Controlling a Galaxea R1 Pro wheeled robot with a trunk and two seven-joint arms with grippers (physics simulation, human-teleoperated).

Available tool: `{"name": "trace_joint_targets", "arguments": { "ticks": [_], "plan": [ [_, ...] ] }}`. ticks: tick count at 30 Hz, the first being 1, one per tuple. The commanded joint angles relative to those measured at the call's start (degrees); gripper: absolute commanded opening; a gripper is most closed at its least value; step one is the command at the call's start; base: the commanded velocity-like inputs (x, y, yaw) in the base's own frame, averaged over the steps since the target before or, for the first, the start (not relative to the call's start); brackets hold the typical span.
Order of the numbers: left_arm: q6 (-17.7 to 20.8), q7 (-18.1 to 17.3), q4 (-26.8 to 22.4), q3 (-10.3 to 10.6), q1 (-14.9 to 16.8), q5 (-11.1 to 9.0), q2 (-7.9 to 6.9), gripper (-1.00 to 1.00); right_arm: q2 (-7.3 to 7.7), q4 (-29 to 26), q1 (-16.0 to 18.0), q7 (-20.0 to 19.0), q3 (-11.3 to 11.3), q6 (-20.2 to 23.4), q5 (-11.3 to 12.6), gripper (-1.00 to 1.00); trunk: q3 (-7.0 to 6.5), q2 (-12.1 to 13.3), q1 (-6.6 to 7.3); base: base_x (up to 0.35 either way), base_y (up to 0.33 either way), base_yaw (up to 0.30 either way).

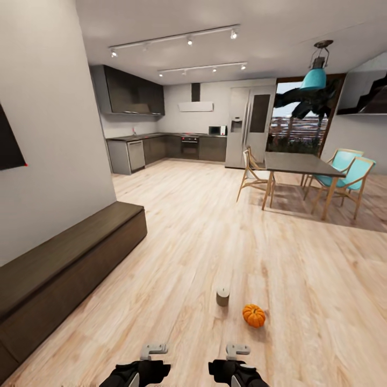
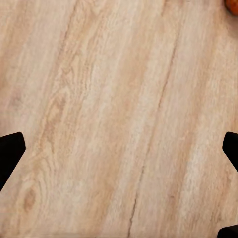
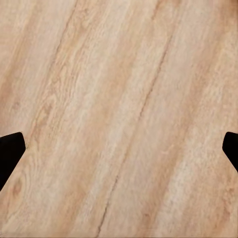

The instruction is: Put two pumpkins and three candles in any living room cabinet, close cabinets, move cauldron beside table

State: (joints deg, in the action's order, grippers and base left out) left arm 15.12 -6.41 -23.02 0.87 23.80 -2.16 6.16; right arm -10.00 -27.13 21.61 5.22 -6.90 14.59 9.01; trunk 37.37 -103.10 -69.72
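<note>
Both arms held low and side by side over the floor; left pincer and right pincer both spread apart, holding nothing. One pumpkin on the floor just ahead, candle upright near it, apart. Cabinet along left wall, shut.

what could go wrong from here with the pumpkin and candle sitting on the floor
1. The pumpkin and candle lie close together on the wooden floor, just ahead of the right gripper; reaching for one may knock the other, and the round pumpkin could roll.
2. Both sit low, so driving forward risks the base hitting them.
3. The cabinet looks shut and shows no handles, so opening a drawer may prove awkward, especially with something held.
</note>
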Motion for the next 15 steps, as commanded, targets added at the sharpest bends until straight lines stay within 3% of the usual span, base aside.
{"name": "trace_joint_targets", "arguments": {
  "ticks": [1, 15],
  "plan": [
    [0.3, -0.1, -0.1, 0.1, 0.0, -0.2, -0.01, 1.0, 0.0, -0.1, 0.0, 0.5, -0.2, 0.3, 0.6, 1.0, 0.06, 0.0, 0.01, -0.001, 0.0, 0.289],
    [0.3, -0.1, -0.1, 0.1, 0.0, -0.2, -0.01, 1.0, 0.0, -0.1, 0.0, 0.5, -0.2, 0.3, 0.6, 1.0, 0.06, 0.0, 0.01, 0.0, 0.0, 0.289]
  ]
}}
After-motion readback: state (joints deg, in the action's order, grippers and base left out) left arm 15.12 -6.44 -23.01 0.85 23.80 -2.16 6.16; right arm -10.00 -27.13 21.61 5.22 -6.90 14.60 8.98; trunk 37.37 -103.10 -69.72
